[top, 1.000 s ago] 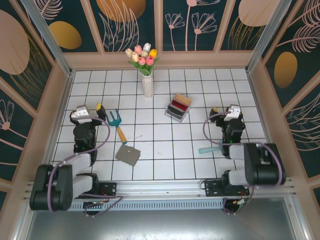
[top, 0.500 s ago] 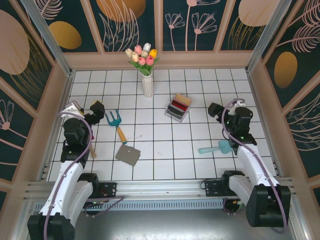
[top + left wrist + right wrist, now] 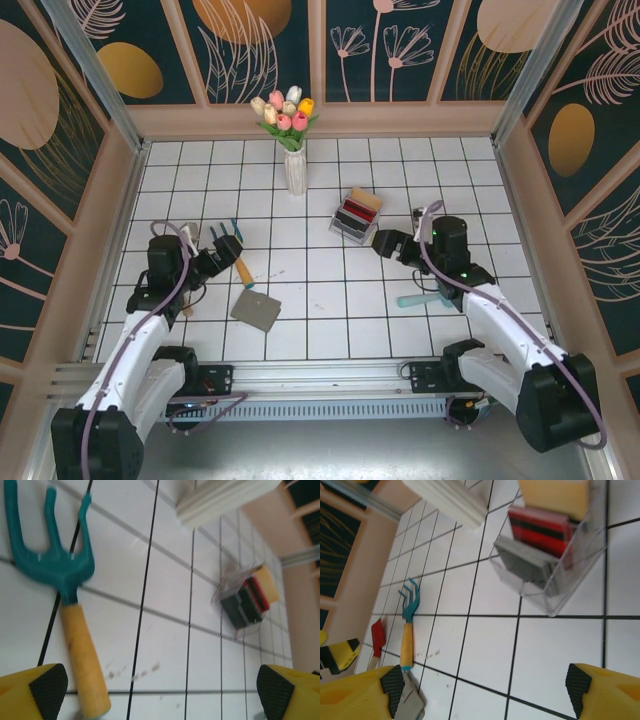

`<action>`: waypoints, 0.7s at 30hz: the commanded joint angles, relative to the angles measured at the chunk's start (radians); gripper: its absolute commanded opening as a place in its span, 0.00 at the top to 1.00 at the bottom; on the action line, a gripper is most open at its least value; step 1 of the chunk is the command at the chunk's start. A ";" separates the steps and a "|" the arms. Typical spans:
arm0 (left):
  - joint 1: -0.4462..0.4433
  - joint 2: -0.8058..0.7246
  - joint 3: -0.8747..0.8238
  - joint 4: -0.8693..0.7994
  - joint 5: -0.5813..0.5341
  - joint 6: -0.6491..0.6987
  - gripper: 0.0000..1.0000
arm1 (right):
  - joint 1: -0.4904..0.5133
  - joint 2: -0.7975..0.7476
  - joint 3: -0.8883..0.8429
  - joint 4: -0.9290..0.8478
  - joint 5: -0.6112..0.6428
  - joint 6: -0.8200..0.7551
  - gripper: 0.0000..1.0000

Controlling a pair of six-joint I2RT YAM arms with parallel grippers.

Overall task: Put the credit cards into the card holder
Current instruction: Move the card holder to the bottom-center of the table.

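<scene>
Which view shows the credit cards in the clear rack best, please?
Right wrist: the credit cards stand close and sharp, tan, red and grey, in the clear rack. Top external shows them tiny; left wrist, small and blurred.

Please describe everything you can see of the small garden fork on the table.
The garden fork has a teal head with three prongs and a round yellow-orange handle that looks like wood. It lies flat on the white tiled table, prongs pointing away from the arms, handle slanting toward the near edge. Only the table seems to touch it; the open left end effector hovers near its handle end.
</scene>
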 commanded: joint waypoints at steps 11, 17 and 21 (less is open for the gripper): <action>-0.314 0.157 0.084 -0.265 -0.104 -0.028 0.02 | 0.233 0.195 0.144 -0.003 0.208 0.035 0.18; -0.420 0.235 0.058 -0.127 -0.066 -0.099 0.01 | 0.252 0.242 0.160 0.002 0.224 0.047 0.20; -0.486 0.289 0.048 -0.132 -0.075 -0.109 0.01 | 0.257 0.253 0.154 -0.011 0.253 0.069 0.22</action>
